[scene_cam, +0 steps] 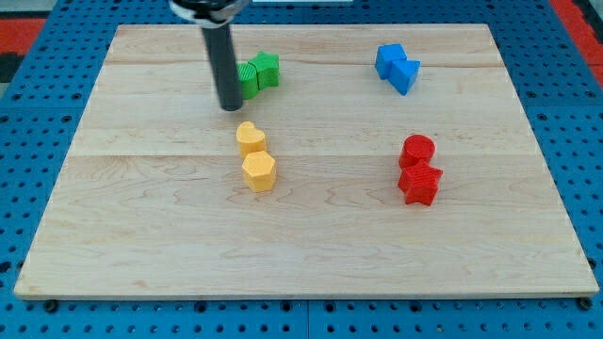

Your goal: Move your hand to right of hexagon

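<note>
A yellow hexagon block (258,172) lies left of the board's middle, with a yellow block of rounded shape (250,137) touching it just above. My tip (231,106) is at the end of the dark rod, above and slightly left of the upper yellow block, and right beside the green blocks' left edge. It is up and to the left of the hexagon.
Two green blocks (259,73) sit together near the view's top, partly behind the rod. Two blue blocks (397,68) lie at the top right. A red cylinder (416,150) and a red star (420,183) touch at the right. The wooden board (141,235) rests on blue pegboard.
</note>
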`<action>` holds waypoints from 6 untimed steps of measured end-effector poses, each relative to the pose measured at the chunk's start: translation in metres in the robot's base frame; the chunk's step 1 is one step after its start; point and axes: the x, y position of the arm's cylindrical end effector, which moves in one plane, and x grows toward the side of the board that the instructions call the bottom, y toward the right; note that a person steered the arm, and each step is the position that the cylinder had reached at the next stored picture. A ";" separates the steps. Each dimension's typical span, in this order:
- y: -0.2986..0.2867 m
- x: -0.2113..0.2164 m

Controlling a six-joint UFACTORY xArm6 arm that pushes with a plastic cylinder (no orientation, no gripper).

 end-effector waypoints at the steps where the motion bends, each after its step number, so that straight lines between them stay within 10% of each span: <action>1: 0.047 0.008; 6: 0.104 0.132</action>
